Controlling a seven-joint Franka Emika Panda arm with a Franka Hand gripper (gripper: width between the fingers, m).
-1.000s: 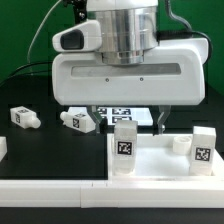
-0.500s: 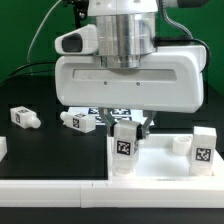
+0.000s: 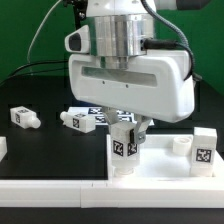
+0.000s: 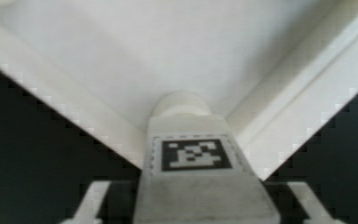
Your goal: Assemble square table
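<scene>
Pincer: the pincer (image 3: pixel 127 129) is lowered over an upright leg with its jaws closed on it, one on each side. The wrist view shows the leg between the jaws, which clamp it.
Gripped leg: the leg (image 3: pixel 123 148) stands with its tag facing out at the 7 o'clock corner of the square top (image 3: pixel 155 168). How deep it is seated in the socket cannot be told.
Square top: it lies on the dark surface (image 3: pixel 40 150), spreading toward 4 o'clock from the pincer.
Other legs: a second upright leg (image 3: pixel 203 150) stands at the top's 3 o'clock corner. Two loose legs (image 3: pixel 22 118) (image 3: pixel 80 122) lie on the surface toward 9 o'clock, well apart from the top.
Risk, closing: if the jaws have shut off-centre, the leg could be tilted or pushed sideways in its socket.
Risk, turning: if the leg is gripped loosely, it may slip between the jaws and not be tightened.
Risk, top: although the top is braced against the white rail along its front edge, it could be dragged or rotated along with the leg.
</scene>
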